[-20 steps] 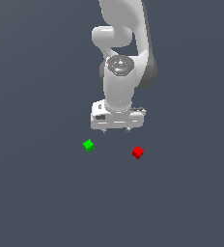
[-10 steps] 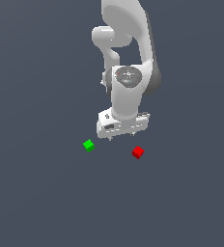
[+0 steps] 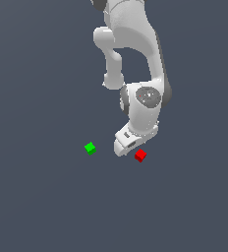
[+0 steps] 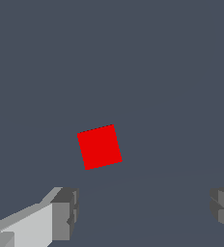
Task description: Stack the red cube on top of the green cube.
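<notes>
**Arm closing in on the red cube, nothing grabbed so far**

Going left to right in the exterior view: the green cube (image 3: 90, 147) is sitting left of centre on the bare grey floor (image 3: 37, 197), well apart from everything. The gripper (image 3: 122, 148) is hanging just beside the red cube (image 3: 140, 155), right of centre. In the wrist view the fingers (image 4: 65, 212) are spread wide, holding nothing, with the red cube (image 4: 99, 146) lying ahead of the gap, slightly rotated. I'm guessing it's light and rigid, so pinching two opposite flat faces should work. Nothing's blocking the path.
</notes>
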Motion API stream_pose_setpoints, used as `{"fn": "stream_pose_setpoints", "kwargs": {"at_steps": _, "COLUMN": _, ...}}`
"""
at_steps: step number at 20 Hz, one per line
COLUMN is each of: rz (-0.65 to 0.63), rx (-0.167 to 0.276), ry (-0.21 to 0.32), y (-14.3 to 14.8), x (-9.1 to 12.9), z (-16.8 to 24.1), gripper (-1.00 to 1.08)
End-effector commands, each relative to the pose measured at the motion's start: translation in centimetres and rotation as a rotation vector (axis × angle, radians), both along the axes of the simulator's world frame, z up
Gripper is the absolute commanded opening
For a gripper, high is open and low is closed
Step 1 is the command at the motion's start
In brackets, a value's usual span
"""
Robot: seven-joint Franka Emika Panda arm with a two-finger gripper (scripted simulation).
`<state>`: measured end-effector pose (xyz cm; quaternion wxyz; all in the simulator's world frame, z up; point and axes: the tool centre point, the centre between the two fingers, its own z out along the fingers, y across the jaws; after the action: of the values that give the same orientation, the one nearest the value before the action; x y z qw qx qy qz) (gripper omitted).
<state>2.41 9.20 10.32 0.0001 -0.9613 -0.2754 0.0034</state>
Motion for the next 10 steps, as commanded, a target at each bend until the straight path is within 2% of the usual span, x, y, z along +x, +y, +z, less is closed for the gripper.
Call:
{"fn": "stream_pose_setpoints", "kwargs": {"at_steps": 1, "rz": 0.076, "rx": 0.002, "ry": -0.003, "y": 1.2, "x": 0.2, "z": -1.0, "gripper": 1.00}}
{"fn": "stream_pose_setpoints", "kwargs": {"at_steps": 10, "rz": 0.230, "rx": 0.003, "ry": -0.006, "y": 3.8, "x": 0.1, "z": -3.2, "gripper": 1.00}}
